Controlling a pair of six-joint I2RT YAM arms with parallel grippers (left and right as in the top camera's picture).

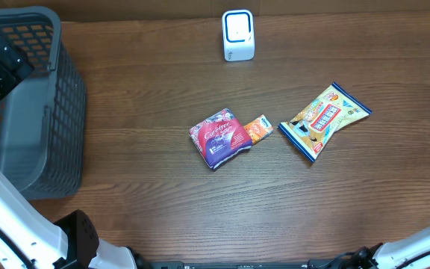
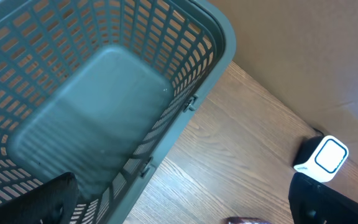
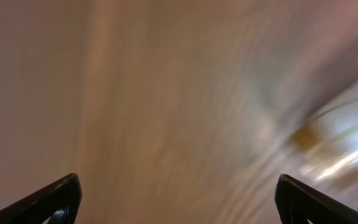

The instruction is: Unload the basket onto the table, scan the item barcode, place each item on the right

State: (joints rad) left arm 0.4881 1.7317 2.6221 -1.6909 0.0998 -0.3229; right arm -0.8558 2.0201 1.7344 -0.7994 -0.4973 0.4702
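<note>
Three packets lie mid-table: a red and purple packet [image 1: 220, 137], a small orange packet [image 1: 257, 129] touching its right side, and a yellow snack bag [image 1: 324, 119] further right. The white barcode scanner [image 1: 238, 35] stands at the back centre, also seen in the left wrist view [image 2: 322, 157]. My left gripper [image 2: 185, 211] is open and empty, hovering over the grey basket's [image 2: 222, 37] right edge. My right gripper [image 3: 182, 208] is open with nothing between its fingers; its view is a blur of brown table. The overhead view does not show the right gripper.
The grey mesh basket [image 1: 28, 104] fills the far left of the table and holds nothing. Only a white link of the right arm [image 1: 424, 243] shows at the bottom right corner.
</note>
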